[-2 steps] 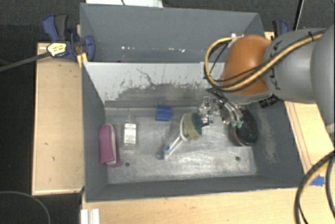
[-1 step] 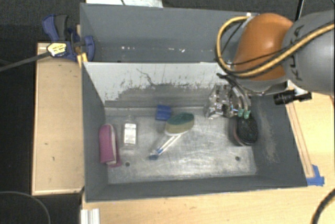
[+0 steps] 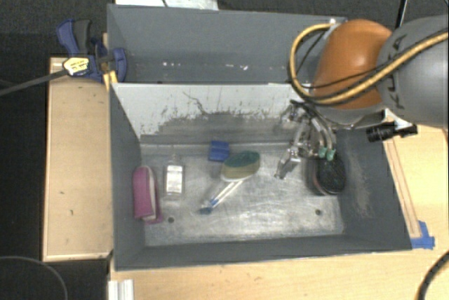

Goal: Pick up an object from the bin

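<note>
1. The grey bin holds a few things, spread apart over its floor.
2. My gripper hangs low at the floor's right end. I cannot tell whether it is open or closed.
3. A dark oval thing lies just to its right, long axis running from the far wall to the near one. I judge it the nearest candidate.
4. A green-topped sponge lies near on the left, touching a blue-tipped brush, with a blue block just beyond. None of them is in the way.
</note>
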